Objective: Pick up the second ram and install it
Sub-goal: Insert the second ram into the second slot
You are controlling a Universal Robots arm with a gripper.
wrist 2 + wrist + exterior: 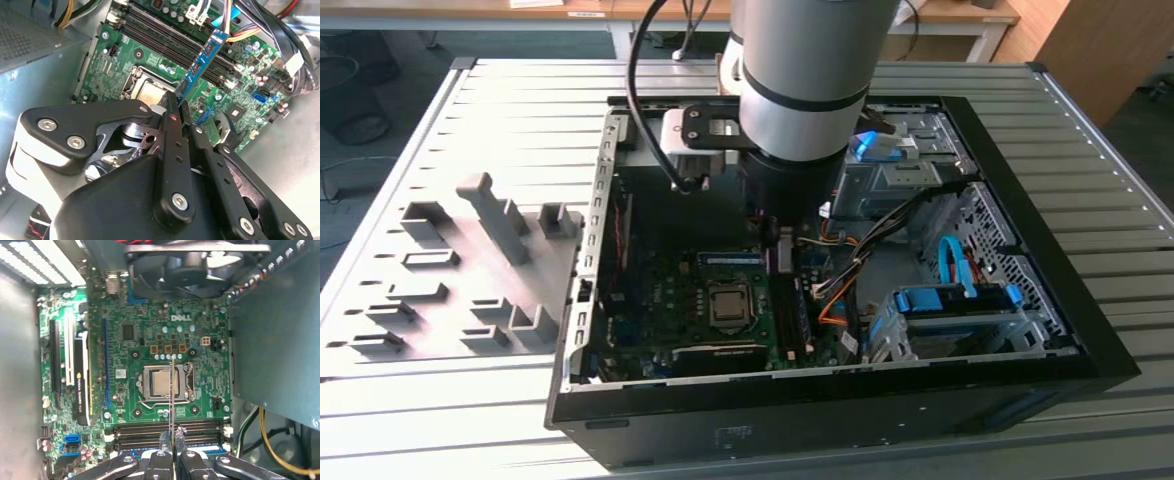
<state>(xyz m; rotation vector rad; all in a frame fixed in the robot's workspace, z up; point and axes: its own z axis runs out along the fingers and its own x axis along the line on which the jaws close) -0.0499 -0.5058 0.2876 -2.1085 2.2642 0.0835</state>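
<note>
My gripper (178, 107) is shut on the second ram (204, 57), a thin blue-green stick with black chips and a pale label. The stick juts out from the fingertips over the motherboard (150, 70), inside the open computer case (587, 300). In the first wrist view the ram (172, 390) shows edge-on as a thin line rising from the gripper (172, 441), crossing the dark memory slots (140, 431) and the processor socket (162, 382). In the exterior view the gripper (781, 238) hangs low in the case with the ram (785, 256) just above the slots (787, 310).
Grey holder blocks (480, 260) stand on the slatted table at the exterior view's left. A case fan (195, 265), bundled cables (867, 250), a blue drive cage (961, 305) and the grey metal case walls (270, 340) crowd around the gripper.
</note>
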